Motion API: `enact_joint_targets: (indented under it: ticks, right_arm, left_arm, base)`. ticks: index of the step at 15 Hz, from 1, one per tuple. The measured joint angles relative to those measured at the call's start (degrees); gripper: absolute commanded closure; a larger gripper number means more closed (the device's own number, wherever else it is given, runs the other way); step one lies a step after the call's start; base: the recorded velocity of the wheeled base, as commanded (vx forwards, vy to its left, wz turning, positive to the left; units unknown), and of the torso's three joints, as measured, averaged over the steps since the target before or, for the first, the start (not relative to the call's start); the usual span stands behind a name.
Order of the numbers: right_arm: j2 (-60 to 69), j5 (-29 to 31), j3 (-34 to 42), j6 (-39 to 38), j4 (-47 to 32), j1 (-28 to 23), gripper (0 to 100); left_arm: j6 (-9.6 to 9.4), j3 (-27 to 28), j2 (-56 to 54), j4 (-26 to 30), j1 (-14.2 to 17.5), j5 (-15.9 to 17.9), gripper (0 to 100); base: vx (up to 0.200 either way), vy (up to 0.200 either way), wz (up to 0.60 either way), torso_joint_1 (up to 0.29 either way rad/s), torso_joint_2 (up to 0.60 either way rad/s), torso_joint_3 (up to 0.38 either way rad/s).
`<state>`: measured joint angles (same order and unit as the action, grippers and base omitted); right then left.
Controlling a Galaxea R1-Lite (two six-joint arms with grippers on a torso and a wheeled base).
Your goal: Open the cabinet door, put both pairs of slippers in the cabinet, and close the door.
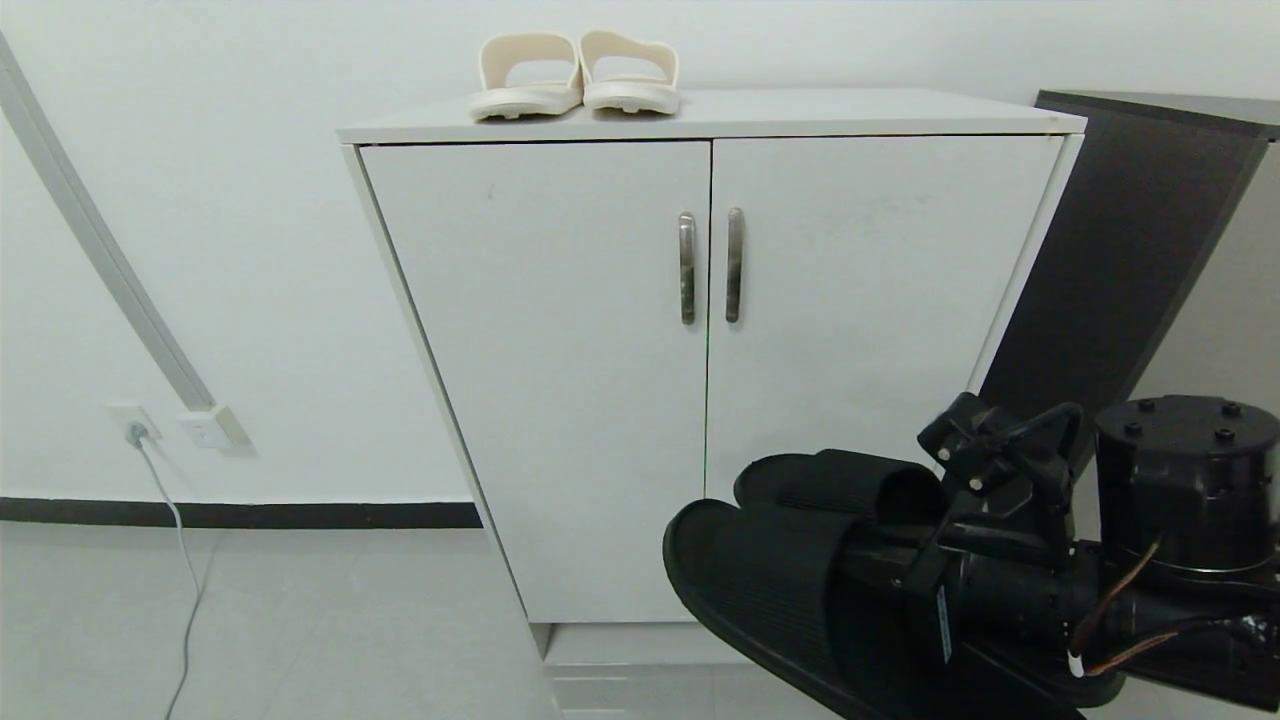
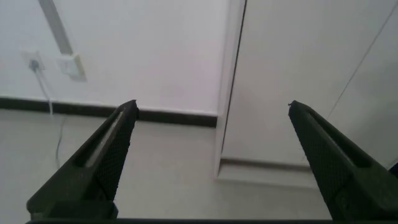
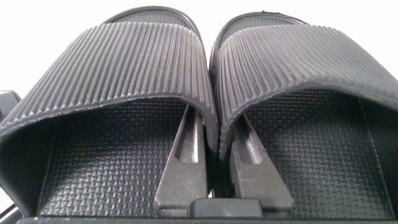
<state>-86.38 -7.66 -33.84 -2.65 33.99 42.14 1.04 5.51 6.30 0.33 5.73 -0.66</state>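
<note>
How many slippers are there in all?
4. Two cream slippers sit side by side atop the cabinet; the right gripper holds two black slippers. The closed cabinet could hide more.

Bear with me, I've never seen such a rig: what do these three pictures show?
A two-armed robot. The wide picture comes from a camera on its head, facing a white two-door cabinet, doors shut, with a pair of cream open-toe slippers on top. The other two come from cameras on its wrists. The right gripper holds a pair of black ribbed slippers, one of its fingers inside each, pinching their inner walls together. The left gripper is open and empty.
</note>
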Motion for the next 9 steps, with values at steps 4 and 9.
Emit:
enact_joint_targets:
  ticks: [4,9]
  right_arm:
    - [0.0,0.1,0.2,0.0,0.0,0.6,100]
    - [-0.3,0.0,0.5,1.5,0.1,0.6,100]
  left_arm:
    - [1.28,6.7,11.8,-2.6,-0.2,9.4,0]
    - [1.56,13.4,34.7,-16.5,-4.8,22.2,0]
  base:
    - [0.000,0.000,0.00,0.000,0.00,0.000]
    - [0.000,0.000,0.00,0.000,0.00,0.000]
